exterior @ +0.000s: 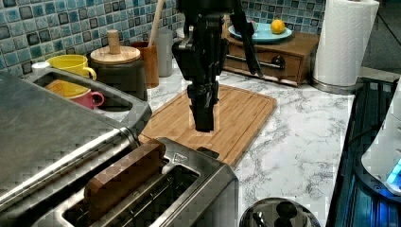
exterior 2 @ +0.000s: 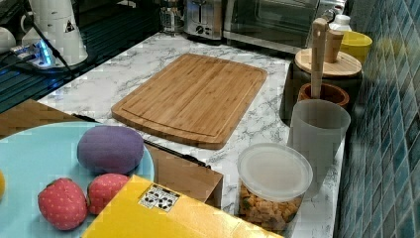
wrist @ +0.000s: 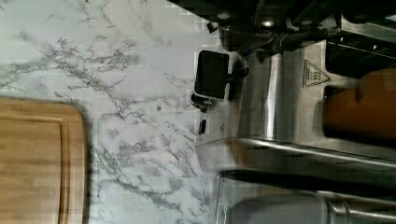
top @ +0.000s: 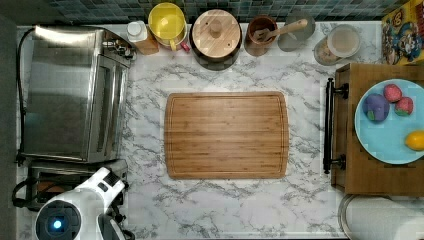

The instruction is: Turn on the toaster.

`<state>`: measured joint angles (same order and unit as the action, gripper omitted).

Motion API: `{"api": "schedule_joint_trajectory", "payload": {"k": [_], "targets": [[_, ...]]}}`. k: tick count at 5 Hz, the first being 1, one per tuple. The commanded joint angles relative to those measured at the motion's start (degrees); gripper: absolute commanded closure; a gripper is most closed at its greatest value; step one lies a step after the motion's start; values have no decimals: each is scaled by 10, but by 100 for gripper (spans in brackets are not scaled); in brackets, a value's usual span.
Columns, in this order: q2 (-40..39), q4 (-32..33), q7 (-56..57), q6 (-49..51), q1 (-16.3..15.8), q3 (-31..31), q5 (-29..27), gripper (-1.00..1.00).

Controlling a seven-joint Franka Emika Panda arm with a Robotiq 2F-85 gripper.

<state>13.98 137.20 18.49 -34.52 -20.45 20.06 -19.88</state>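
Sitting nearest in left view beside big steel toaster oven (exterior: 52,132): boxy brushed-steel two-slot toaster (exterior: 189,189), brown slice (exterior: 125,177) in slot. Black lever (wrist: 212,74) seen in wrist view. Black gripper (exterior: 204,124) beyond, above toaster lever end; jaw state: cannot tell.

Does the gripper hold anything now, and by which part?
Nothing is held: the gripper hangs above the toaster lever end, touching nothing.
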Motion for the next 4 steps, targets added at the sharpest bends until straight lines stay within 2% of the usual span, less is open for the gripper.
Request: {"api": "schedule_joint_trajectory", "payload": {"k": [1,2,3,4], "targets": [[-20,-20,-84,-23,48,25,6,100],[-20,-21,-83,-39,42,8,3,100],[-32,-31,-64,-33,52,13,-4,100],[-66,-64,-47,13,57,19,-2,100]]}}
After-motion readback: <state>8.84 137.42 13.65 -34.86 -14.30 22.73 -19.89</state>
